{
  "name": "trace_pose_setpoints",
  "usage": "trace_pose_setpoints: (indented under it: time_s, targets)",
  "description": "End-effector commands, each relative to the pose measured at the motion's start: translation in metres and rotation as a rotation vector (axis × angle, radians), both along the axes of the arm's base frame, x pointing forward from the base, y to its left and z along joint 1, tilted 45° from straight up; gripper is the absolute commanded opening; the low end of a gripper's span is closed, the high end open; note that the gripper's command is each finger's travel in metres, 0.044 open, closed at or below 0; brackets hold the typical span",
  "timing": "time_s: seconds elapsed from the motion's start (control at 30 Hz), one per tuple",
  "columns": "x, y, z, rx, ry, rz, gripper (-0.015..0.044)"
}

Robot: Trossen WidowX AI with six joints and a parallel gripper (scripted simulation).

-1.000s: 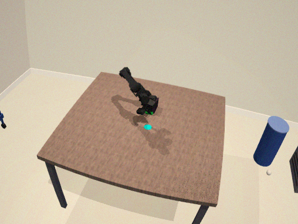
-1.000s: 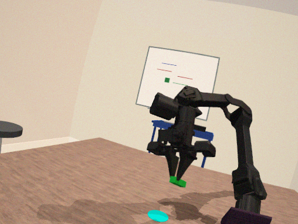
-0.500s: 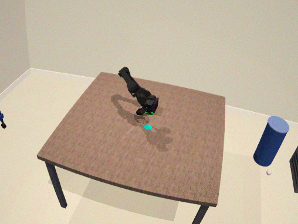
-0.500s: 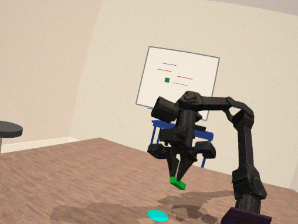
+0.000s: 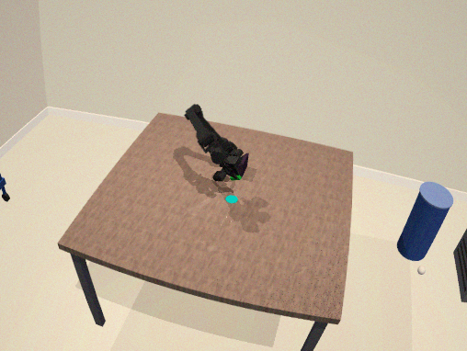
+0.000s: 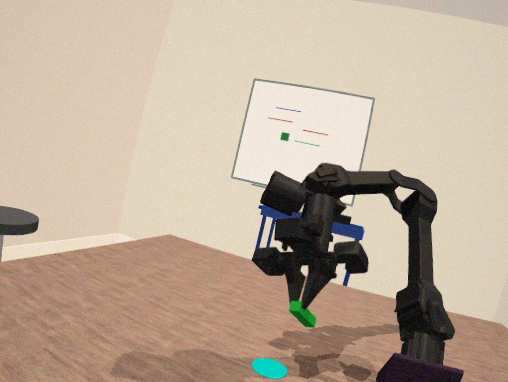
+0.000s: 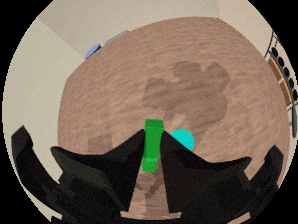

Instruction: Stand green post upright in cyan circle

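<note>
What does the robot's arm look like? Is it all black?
Nearly. The arm is matte black, built of chunky, blocky links with rounded joints. Its gripper has a wide black body and two slim black fingers tapering to points. It stands on a dark purple base. No cables, stickers or markings show.
</note>
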State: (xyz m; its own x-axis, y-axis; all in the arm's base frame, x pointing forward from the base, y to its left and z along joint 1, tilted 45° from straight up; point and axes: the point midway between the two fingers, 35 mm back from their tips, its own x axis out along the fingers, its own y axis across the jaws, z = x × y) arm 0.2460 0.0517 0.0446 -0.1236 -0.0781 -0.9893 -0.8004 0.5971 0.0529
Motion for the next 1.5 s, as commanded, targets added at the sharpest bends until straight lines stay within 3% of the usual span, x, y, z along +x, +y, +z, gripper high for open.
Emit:
trace_pose_setpoints:
  time_s: [0.0,1.47]
  targets:
    - [-0.0016,-0.0001,-0.0011,0.029,-0.007,0.002,0.0023]
    - [0.0001,-0.0019,0.0036,0.299,-0.194,0.042,0.0023]
